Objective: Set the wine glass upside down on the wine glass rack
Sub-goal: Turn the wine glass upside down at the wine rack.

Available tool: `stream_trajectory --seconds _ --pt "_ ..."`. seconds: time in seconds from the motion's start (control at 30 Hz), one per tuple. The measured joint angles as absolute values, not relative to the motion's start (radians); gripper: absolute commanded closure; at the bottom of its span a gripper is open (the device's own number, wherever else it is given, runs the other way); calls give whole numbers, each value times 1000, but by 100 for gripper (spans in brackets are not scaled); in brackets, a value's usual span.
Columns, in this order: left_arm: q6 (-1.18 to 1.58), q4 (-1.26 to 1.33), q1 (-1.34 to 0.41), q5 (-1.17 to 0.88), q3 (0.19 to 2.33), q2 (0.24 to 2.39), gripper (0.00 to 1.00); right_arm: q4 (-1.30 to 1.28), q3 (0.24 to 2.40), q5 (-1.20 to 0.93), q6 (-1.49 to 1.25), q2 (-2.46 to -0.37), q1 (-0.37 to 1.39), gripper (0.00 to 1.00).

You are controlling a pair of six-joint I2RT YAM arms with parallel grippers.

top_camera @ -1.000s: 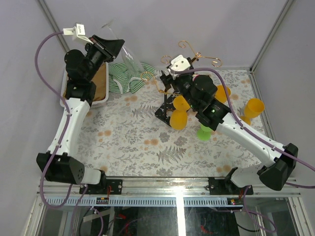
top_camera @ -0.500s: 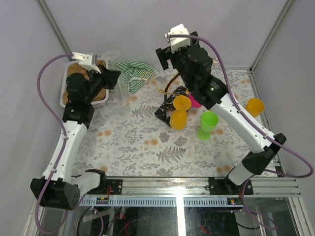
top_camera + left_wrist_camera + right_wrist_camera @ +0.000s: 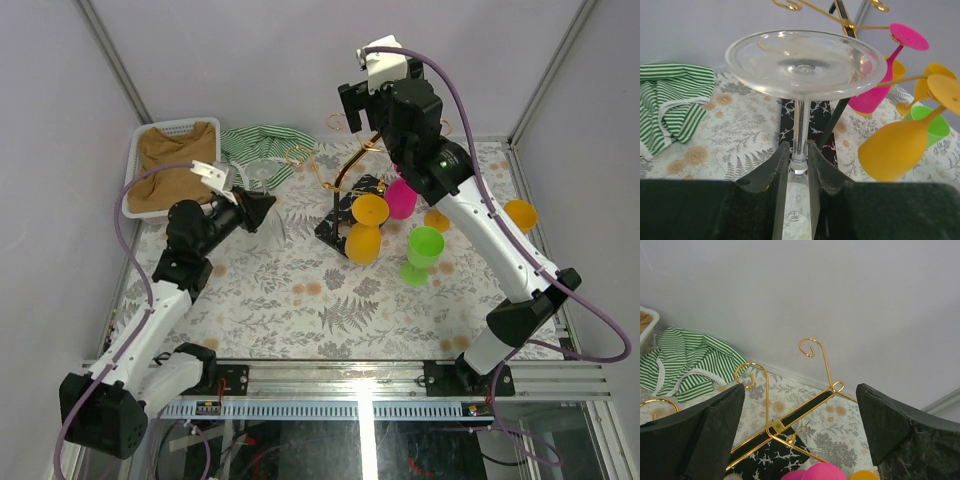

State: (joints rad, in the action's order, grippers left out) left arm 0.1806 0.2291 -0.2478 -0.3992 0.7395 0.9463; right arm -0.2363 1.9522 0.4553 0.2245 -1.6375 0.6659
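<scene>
Pinching the stem of a clear wine glass [image 3: 805, 62] between its two dark fingers, the left gripper [image 3: 799, 150] holds it over the leaf-patterned table [image 3: 280, 290], with the round foot pointing away from the wrist and toward the rack. The glass sits left of the wine glass rack [image 3: 345, 185], near it but not touching, and is not hung on any hook. A pink glass [image 3: 402, 197] and an orange glass [image 3: 362, 243] hang bowl-down from the rack's gold arms above its black speckled base. The right gripper [image 3: 800, 387] is raised above the back of the rack with its jaws spread wide and nothing between them. A green glass [image 3: 425, 250] stands upright on the table to the right of the rack. A green striped cloth [image 3: 260, 145] lies by the back wall, beside a white basket [image 3: 140, 160] with brown fabric in it.
</scene>
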Motion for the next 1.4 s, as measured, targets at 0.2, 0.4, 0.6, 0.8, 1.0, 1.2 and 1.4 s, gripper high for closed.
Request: stream_trajectory --seconds 0.2,0.4,0.6,0.8,1.0,1.2,1.4 --pt "164 362 -299 -410 678 1039 100 -245 1931 455 215 -1637 647 1" --pt "121 450 -380 -403 678 1149 100 -255 1930 453 208 -1637 635 1" --pt "83 562 -420 -376 679 1237 100 -258 1930 451 208 -1637 622 1" --pt "65 630 -425 -337 697 1319 100 -258 1930 452 209 -1637 604 1" --pt "50 691 -426 -328 740 1383 100 -258 1930 452 210 -1637 589 1" --pt "43 727 -426 -327 775 1433 100 -258 1930 452 210 -1637 578 1" --pt "42 762 -426 -295 791 1473 100 -258 1930 451 210 -1638 575 1"
